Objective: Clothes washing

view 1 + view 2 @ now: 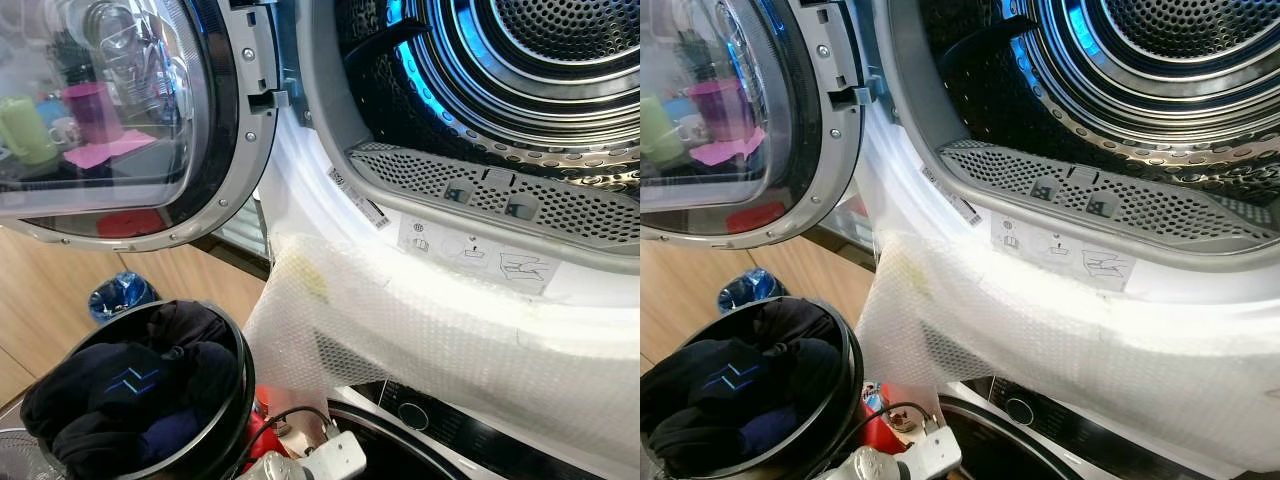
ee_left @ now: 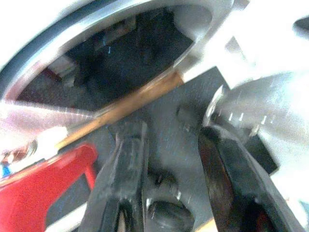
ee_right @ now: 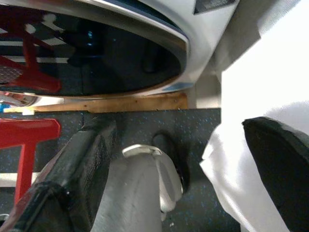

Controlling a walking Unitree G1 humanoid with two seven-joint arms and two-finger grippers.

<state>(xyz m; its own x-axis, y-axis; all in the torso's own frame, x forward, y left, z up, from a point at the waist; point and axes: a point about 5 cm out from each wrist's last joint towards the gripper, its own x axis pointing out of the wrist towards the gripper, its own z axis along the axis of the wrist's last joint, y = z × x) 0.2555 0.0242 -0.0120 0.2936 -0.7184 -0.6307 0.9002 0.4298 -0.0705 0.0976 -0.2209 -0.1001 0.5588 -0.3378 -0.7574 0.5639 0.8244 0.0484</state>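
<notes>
Nearest the robot, low on its left, a round black basket (image 1: 238, 372) with a glossy rim holds a heap of dark clothes (image 1: 130, 395), soft and crumpled, one black piece bearing a small blue zigzag mark. Just beside the basket is one of the robot's own wrists, white with a black cable (image 1: 335, 455), and something red behind it.

In the left wrist view, the left gripper (image 2: 169, 159) hangs over a dark speckled floor (image 2: 159, 121), its two black fingers apart with nothing between them. In the right wrist view, the right gripper (image 3: 181, 159) also has its fingers spread, one of them lying against white fabric (image 3: 251, 96).

Further on, a sheet of bubble wrap (image 1: 400, 335), pale and dimpled, drapes over the white front of the machine (image 1: 300, 190). Above it runs a grey perforated lint grille (image 1: 500, 195) with sticker diagrams below. Deeper in is the round drum (image 1: 540, 60), ribbed and perforated steel lit blue. The round glass door (image 1: 110, 110) stands swung open to the left.
</notes>
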